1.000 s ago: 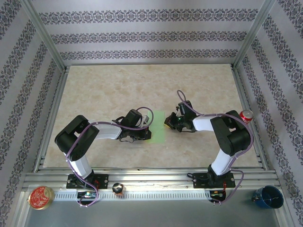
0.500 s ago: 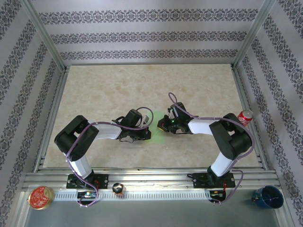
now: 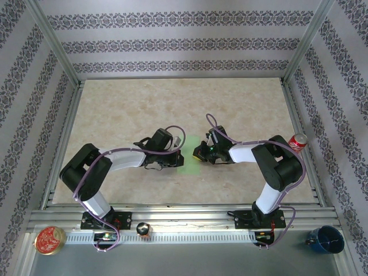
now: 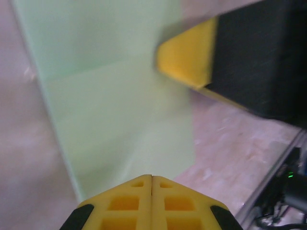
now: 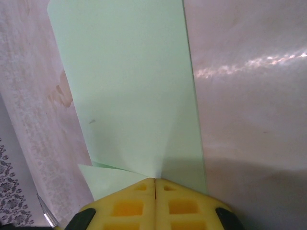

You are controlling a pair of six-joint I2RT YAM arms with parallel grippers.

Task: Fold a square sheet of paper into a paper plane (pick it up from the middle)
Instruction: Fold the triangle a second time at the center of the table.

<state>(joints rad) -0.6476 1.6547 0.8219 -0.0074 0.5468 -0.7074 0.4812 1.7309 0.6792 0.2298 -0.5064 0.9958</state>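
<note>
The square sheet of paper (image 3: pixel 188 165) is pale green and lies folded into a narrow strip on the table between my two grippers. My left gripper (image 3: pixel 178 154) is shut, its yellow tips (image 4: pixel 152 176) raised a little above the paper's (image 4: pixel 120 110) near edge. From the other side my right gripper (image 3: pixel 197 154) reaches in, and its yellow finger (image 4: pixel 189 57) shows over the strip. The right gripper (image 5: pixel 155 179) is shut on the paper (image 5: pixel 129 86): the top layer rises in a ridge into the closed tips, and a lower layer peeks out at the left.
A red soda can (image 3: pixel 298 141) stands by the right arm's elbow. On the front rail sit a red tin (image 3: pixel 49 240), a small dark object (image 3: pixel 143 230) and a blue cup (image 3: pixel 325 239). Metal frame posts and patterned walls surround the table.
My right gripper has moved left onto the paper, covering its right part. The left arm has risen slightly, its gripper staying at the paper's left edge.
</note>
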